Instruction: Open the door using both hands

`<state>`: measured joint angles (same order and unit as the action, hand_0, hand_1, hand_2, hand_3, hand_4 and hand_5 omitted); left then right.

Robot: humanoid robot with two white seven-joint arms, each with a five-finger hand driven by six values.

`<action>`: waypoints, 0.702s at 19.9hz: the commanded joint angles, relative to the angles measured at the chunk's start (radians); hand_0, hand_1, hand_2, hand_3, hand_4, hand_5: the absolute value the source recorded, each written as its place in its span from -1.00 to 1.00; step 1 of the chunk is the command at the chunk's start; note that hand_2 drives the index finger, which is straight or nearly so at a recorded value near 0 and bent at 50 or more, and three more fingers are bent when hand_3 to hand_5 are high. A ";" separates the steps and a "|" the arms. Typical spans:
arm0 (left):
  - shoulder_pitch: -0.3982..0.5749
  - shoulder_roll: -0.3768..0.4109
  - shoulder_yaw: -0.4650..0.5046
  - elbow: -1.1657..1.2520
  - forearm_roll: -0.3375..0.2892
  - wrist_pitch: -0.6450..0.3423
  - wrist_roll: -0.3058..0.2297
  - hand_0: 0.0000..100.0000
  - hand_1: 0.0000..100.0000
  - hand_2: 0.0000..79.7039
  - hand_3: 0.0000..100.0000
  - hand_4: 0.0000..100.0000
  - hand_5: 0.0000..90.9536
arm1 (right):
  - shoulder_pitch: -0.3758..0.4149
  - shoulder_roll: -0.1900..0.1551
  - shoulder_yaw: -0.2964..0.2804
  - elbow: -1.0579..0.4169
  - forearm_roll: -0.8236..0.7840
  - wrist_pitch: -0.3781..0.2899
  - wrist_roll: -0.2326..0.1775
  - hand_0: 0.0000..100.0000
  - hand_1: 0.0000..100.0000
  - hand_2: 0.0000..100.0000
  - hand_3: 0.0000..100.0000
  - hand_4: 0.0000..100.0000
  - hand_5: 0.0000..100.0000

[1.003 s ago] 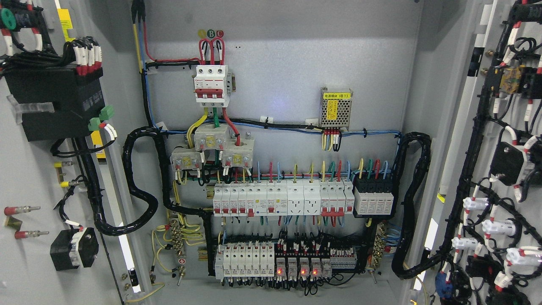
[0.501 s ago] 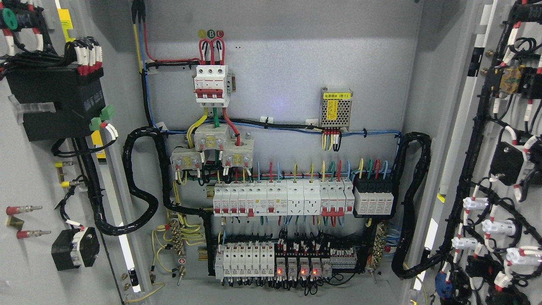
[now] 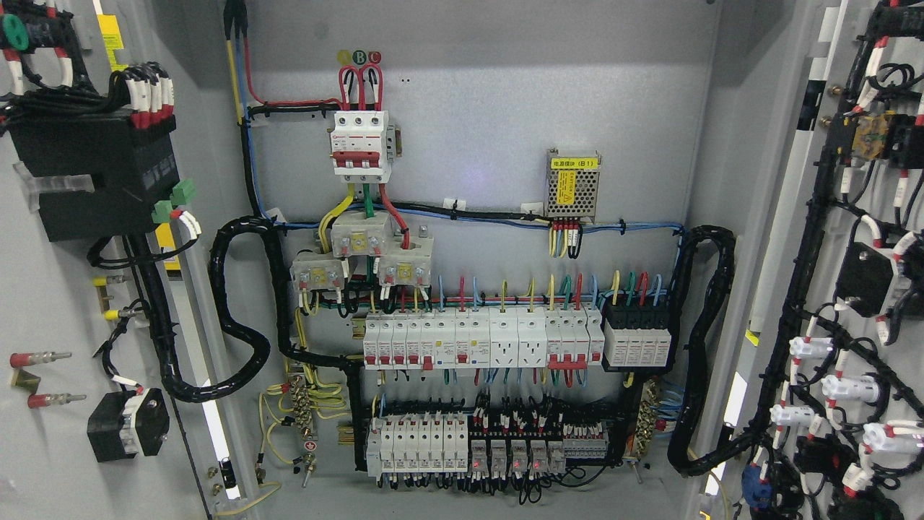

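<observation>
The cabinet (image 3: 476, 180) fills the view and both its doors already stand wide open: the left door (image 3: 43, 448) at 9 o'clock, the right door (image 3: 794, 217) at 3 o'clock. They look like stiff, rather heavy metal sheets loaded with fragile wiring (image 3: 816, 238), so I would hold only the bare outer edge. No hand is in view, so its state cannot be told.

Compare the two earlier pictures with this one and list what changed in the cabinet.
The left door edged slightly between the first picture and the second; its parts shifted a touch to the right. The red lamps on the bottom relays glow dimmer now. The right door, breakers and wiring stayed put. No hand shows.
</observation>
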<state>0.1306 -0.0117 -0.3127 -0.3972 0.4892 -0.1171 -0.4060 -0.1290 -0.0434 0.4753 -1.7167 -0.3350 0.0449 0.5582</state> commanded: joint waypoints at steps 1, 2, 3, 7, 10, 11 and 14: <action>0.197 0.085 0.015 -0.728 -0.011 0.001 -0.017 -0.76 0.11 -1.00 -1.00 -1.00 -1.00 | 0.222 -0.108 -0.239 -0.220 0.109 -0.069 -0.004 -1.00 0.00 -0.92 -1.00 -1.00 -1.00; 0.236 0.096 0.018 -0.814 -0.014 0.001 -0.017 -0.76 0.11 -1.00 -1.00 -1.00 -1.00 | 0.248 -0.108 -0.273 -0.231 0.105 -0.082 -0.004 -1.00 0.00 -0.92 -1.00 -1.00 -1.00; 0.266 0.104 0.030 -0.889 -0.014 0.001 -0.017 -0.76 0.11 -1.00 -1.00 -1.00 -1.00 | 0.271 -0.107 -0.308 -0.241 0.105 -0.100 -0.006 -1.00 0.00 -0.92 -1.00 -1.00 -1.00; 0.328 0.102 0.122 -1.061 -0.023 -0.001 -0.017 -0.76 0.11 -1.00 -1.00 -1.00 -1.00 | 0.350 -0.101 -0.415 -0.284 0.100 -0.198 -0.006 -1.00 0.00 -0.92 -1.00 -1.00 -1.00; 0.378 0.139 0.165 -1.208 -0.053 0.001 -0.017 -0.76 0.11 -1.00 -1.00 -1.00 -1.00 | 0.402 -0.099 -0.422 -0.337 0.097 -0.278 -0.020 -1.00 0.00 -0.92 -1.00 -1.00 -1.00; 0.394 0.168 0.167 -1.265 -0.058 0.001 -0.017 -0.76 0.11 -1.00 -1.00 -1.00 -1.00 | 0.417 -0.099 -0.423 -0.342 0.094 -0.304 -0.036 -1.00 0.00 -0.92 -1.00 -1.00 -1.00; 0.416 0.191 0.191 -1.396 -0.060 0.001 -0.017 -0.76 0.11 -1.00 -1.00 -1.00 -1.00 | 0.460 -0.099 -0.442 -0.345 0.093 -0.403 -0.119 -1.00 0.00 -0.92 -1.00 -1.00 -1.00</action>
<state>0.4675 0.0870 -0.2205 -1.2166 0.4483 -0.1172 -0.4251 0.2314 -0.1159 0.1896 -1.9352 -0.2459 -0.2794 0.4948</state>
